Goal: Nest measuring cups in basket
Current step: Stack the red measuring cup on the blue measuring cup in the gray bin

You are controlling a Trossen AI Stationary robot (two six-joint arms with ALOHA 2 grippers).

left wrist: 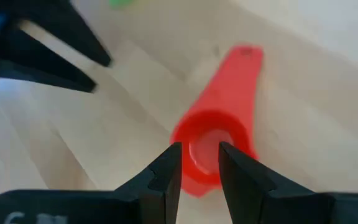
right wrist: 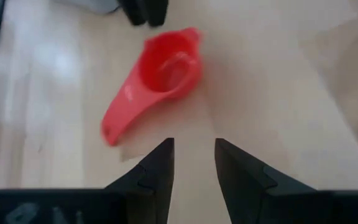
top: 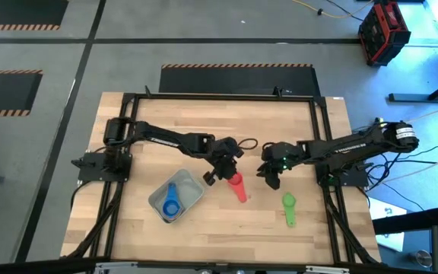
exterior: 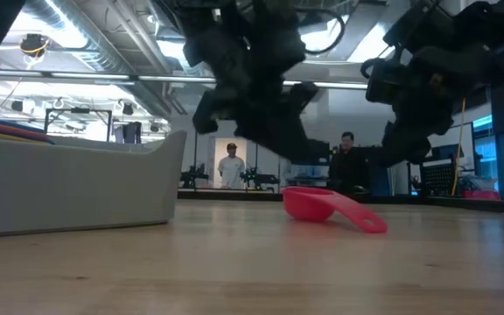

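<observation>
Two measuring cups lie loose on the table (top: 128,236): a pink-red cup (top: 238,187) near the middle and a green cup (top: 288,209) further right and nearer the front edge. The basket (top: 191,199) sits left of centre, already holding a blue cup (top: 171,204) with others stacked under it, which suggests the nesting is well along and these two are what remains.

The left gripper (top: 223,172) hangs directly over the bowl end of the pink-red cup; its wrist view shows the fingers (left wrist: 166,177) parted with a narrow gap, lined up over the bowl rim and not gripping anything. From the table-level view the cup rests flat on the wood, handle pointing forward and right, with the gripper above it and apart from it. That pose reads as a lineup for pinching the bowl wall, since the rim offers a thin edge the fingers can straddle.

The right gripper (top: 271,175) hovers just right of the same cup, fingers slightly parted and empty, aimed at bare table beside the handle. It looks to be waiting, or placed to steady the cup.
</observation>
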